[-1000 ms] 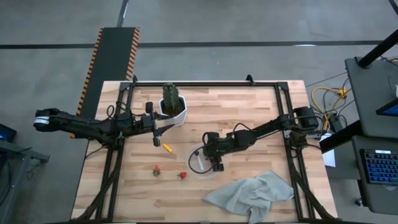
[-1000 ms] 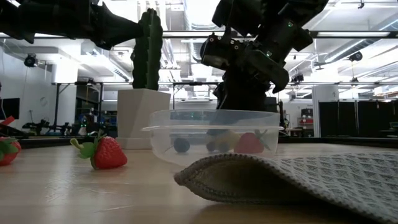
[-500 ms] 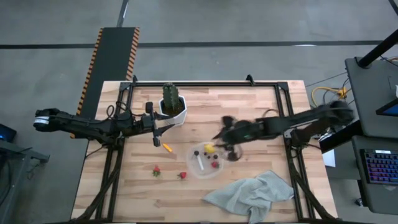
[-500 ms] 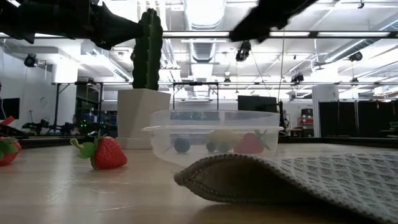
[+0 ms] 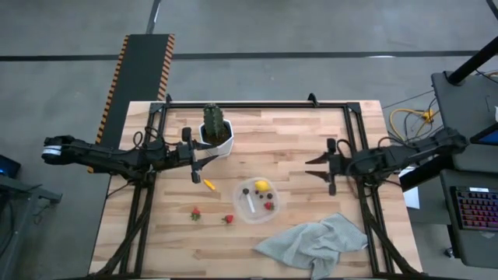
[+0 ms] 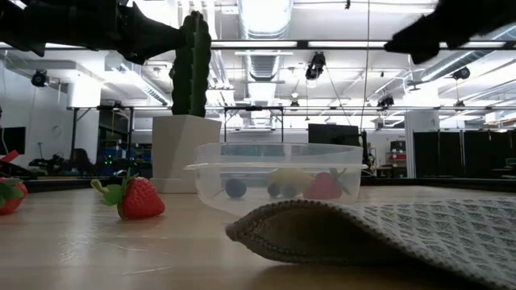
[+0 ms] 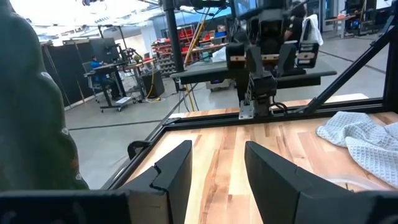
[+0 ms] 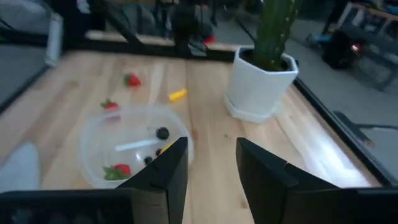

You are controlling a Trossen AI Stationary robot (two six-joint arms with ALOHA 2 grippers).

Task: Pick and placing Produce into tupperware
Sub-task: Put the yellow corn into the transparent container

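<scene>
The clear tupperware [image 5: 247, 208] [image 6: 274, 179] [image 8: 99, 146] sits on the table's middle. In it lie a yellow lemon [image 5: 262, 185], a red strawberry [image 5: 268, 205] [image 8: 118, 170] and dark berries [image 5: 246, 190] [image 8: 162, 132]. An orange carrot piece [image 5: 208, 184] [image 8: 178, 94] and two strawberries [image 5: 195, 212] [image 5: 228, 219] [image 6: 137, 197] lie on the wood left of it. My right gripper [image 5: 311, 167] [image 8: 211, 165] hangs open to the right of the tupperware, holding nothing. My left gripper [image 5: 206, 161] [image 7: 214, 168] waits open beside the cactus pot [image 5: 218, 140].
A green cactus in a white pot [image 6: 184, 153] [image 8: 261, 93] stands at the table's far middle. A grey-green cloth [image 5: 315, 241] [image 6: 387, 229] [image 7: 360, 137] lies crumpled at the near right. Dark frame rails [image 5: 233, 103] run along the table's edges.
My right gripper has drawn back from above the tupperware toward the table's right edge and has risen out of the low view's middle. The tupperware and what lies in it now show uncovered in the high view.
</scene>
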